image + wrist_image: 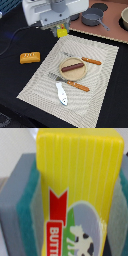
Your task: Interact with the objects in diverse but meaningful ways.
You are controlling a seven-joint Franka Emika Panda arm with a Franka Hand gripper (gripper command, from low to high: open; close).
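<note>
The gripper [61, 30] pinches the yellow carton [62, 32], held aloft at the upper centre of the frame; its smooth faces could slip from the pads [27, 203] and drop.

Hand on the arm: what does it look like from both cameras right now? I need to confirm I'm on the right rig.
In the exterior view the hand is a boxy white and light-grey housing with a rounded grey wrist section on top. A dark cable trails off toward the exterior view's left. In the wrist view the fingers are flat grey bars lined with teal-green pads. No markings are legible on the hand.
</note>
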